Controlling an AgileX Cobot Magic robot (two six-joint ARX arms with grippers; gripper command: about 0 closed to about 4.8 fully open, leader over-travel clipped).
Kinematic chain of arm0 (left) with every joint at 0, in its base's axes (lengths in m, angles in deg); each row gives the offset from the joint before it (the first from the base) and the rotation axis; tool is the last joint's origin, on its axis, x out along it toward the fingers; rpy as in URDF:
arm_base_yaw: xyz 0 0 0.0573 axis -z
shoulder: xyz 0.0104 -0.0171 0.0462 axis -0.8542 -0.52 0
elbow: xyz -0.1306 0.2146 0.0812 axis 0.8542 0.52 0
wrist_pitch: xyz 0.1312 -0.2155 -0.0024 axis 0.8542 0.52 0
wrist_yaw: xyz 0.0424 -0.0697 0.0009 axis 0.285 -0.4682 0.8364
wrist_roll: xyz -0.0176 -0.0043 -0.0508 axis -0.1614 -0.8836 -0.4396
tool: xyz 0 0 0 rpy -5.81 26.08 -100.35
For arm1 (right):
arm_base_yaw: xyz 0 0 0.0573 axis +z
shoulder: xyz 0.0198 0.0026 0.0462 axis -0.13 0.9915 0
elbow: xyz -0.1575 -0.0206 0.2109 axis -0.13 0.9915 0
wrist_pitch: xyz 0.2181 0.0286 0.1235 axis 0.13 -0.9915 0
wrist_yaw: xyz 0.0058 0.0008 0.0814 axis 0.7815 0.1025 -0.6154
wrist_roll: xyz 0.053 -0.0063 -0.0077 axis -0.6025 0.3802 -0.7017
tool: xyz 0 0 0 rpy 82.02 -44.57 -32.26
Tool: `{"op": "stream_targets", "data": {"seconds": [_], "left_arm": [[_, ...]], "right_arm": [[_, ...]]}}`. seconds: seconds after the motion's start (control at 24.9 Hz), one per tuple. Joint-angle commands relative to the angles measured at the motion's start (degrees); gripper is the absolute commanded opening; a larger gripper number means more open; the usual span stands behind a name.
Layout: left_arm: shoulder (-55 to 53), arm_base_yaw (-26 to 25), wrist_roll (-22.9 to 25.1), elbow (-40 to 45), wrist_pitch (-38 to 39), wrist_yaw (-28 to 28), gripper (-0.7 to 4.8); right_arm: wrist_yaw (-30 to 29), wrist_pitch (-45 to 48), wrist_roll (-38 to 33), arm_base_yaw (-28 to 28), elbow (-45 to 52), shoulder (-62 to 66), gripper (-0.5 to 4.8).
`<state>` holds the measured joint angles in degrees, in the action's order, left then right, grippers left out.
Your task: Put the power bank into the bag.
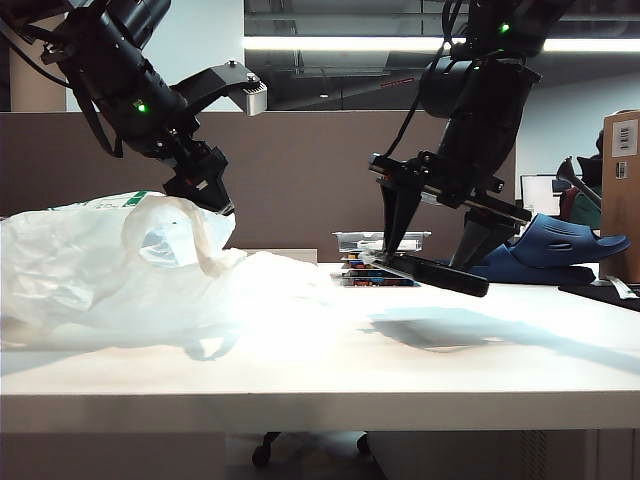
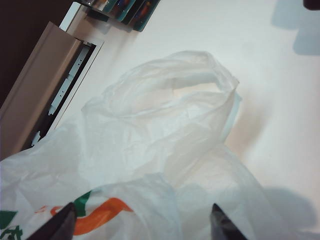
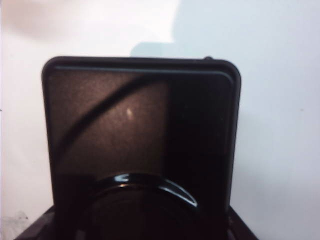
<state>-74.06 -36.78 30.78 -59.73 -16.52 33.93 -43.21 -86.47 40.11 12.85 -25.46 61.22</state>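
Overhead, the right end effector (image 1: 436, 252) pinches the power bank (image 1: 440, 272) above the white table (image 1: 480, 360); the left end effector (image 2: 142, 222), spread, hovers over the bag (image 1: 110, 265).

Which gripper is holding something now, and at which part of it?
The right gripper holds the power bank across its two long edges, above the table. The left gripper is open over the bag, holding nothing.
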Motion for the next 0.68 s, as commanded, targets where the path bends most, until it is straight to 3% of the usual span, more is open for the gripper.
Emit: {"op": "stream_targets", "data": {"seconds": [0.04,0.28,0.4,0.48,0.56,0.68], "left_arm": [[-0.4,0.1,0.5,-0.1,-0.1,0.7,3.4],[-0.5,0.1,1.9,-0.1,0.3,8.4,3.14],[-0.5,0.1,1.9,-0.1,0.3,12.2,2.2],[-0.5,0.1,1.9,-0.1,0.1,13.1,1.22],[-0.5,0.1,1.9,-0.1,0.0,13.1,-0.12],[-0.5,0.1,1.6,-0.1,-1.0,13.0,-0.06]], "right_arm": [[-0.8,0.5,0.1,0.3,-0.5,-0.8,2.06],[-0.8,0.3,0.1,0.5,-0.5,-1.4,2.06],[-0.8,0.3,0.1,0.5,-0.5,-1.9,2.06],[-0.8,0.2,0.1,0.5,-0.5,-2.6,2.06],[-0.9,0.1,0.1,0.8,-0.5,-4.0,2.06],[-3.3,0.7,0.1,1.4,-0.5,-4.7,2.06]]}}
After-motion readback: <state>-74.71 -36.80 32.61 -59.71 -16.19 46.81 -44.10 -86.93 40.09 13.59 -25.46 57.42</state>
